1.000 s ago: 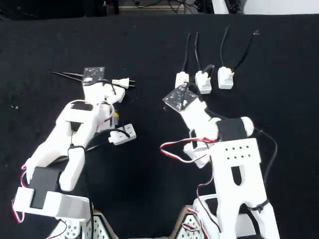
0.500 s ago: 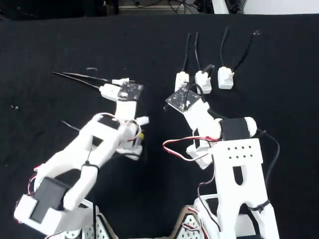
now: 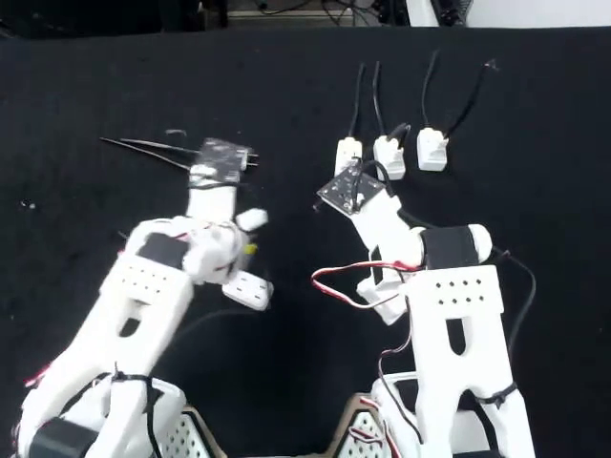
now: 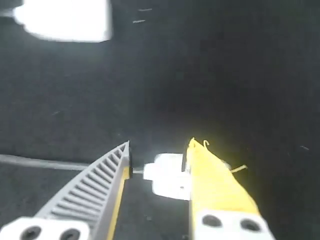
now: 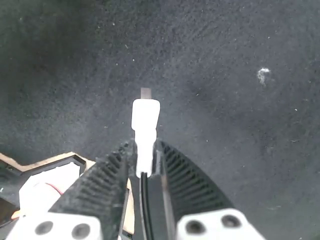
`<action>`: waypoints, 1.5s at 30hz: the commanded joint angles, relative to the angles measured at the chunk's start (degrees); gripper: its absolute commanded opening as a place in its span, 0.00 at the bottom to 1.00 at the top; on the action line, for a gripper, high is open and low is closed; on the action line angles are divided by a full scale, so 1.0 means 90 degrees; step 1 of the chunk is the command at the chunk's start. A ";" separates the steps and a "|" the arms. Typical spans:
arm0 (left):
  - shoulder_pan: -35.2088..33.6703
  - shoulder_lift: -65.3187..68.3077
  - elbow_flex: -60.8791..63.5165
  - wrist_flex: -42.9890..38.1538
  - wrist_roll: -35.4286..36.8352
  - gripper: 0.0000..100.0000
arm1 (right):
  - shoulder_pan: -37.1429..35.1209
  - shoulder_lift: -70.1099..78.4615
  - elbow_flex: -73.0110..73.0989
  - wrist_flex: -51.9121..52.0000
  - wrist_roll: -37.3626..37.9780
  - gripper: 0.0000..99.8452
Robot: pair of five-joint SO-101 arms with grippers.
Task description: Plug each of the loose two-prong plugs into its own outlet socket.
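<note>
Counter (image 3: 76,76) black. Plug (image 5: 145,120) white; cord (image 3: 358,91) black. Left gripper (image 4: 160,150) jaws: 1 yellow, 1 grey, ribbed.

No readable txt, labels, brand marks, nos. or signs in any view. Any print there is comes out too small or blurred to make out.
</note>
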 commanded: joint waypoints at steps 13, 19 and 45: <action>-0.1206 0.0488 0.1773 -0.1651 -0.0098 0.19 | -0.1748 -0.0161 -0.0122 -0.0010 -0.1192 0.01; -0.1206 0.0283 0.1509 -0.0479 -0.0381 0.19 | -0.1915 -0.0161 -0.0337 -0.0049 -0.1192 0.01; -0.0806 0.0567 0.1382 -0.1709 -0.0352 0.19 | -0.2335 0.0747 -0.0444 -0.0332 -0.1201 0.01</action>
